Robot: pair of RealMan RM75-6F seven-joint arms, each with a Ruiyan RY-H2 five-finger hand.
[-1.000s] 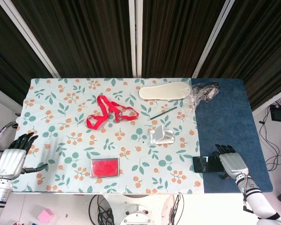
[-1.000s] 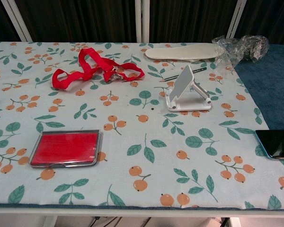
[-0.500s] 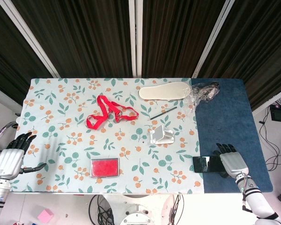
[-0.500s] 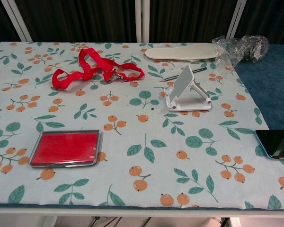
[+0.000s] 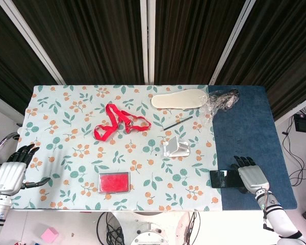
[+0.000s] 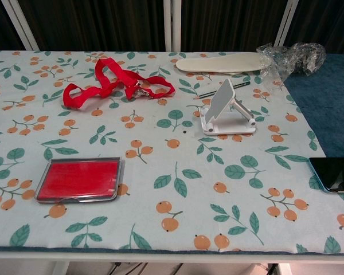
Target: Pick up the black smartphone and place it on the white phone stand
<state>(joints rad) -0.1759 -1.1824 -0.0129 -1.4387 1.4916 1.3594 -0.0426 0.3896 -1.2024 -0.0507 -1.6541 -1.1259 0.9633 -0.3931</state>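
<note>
Hardly anything has moved: my right robot hand has only shifted slightly beside the flat black smartphone, fingers extended, touching its end, not yet gripping. Left robot hand hangs open, empty. Phone lies on the bench; the white folding phone stand stands empty. Everything remains.
</note>
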